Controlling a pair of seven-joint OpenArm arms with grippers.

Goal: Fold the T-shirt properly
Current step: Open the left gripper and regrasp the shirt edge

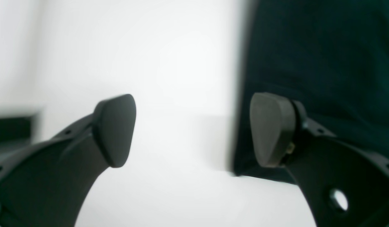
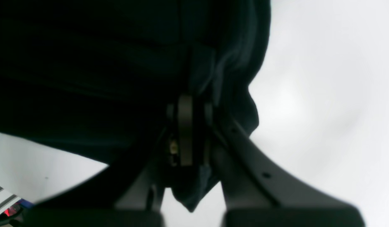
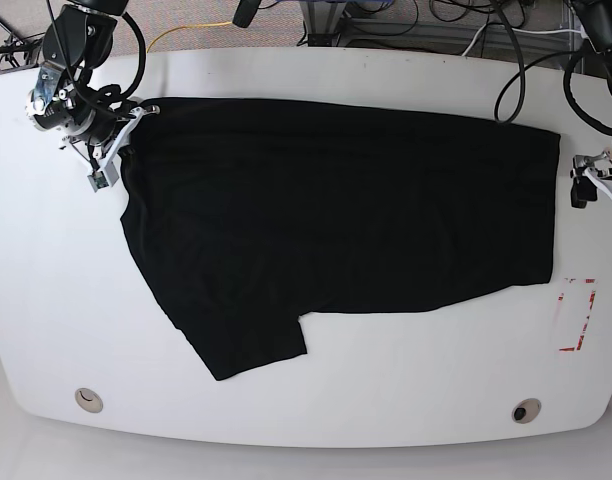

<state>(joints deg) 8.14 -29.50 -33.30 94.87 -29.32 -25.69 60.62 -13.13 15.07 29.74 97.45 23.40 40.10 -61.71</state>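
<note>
Jaws of the left gripper (image 1: 193, 130) stand wide apart, holding nothing, beside the T-shirt (image 3: 336, 220) edge. Right gripper (image 2: 189, 132) pinches the cloth at upper left. T-shirt lies spread across the white worktop (image 3: 386, 400).

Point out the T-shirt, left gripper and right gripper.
T-shirt (image 3: 336, 210): base view, middle of the black cloth.
left gripper (image 1: 193, 130): left wrist view, gap between open fingertips.
right gripper (image 2: 189, 129): right wrist view, fingertips pinching the cloth.

T-shirt (image 3: 336, 210) print hidden, left wrist view blurred
</note>
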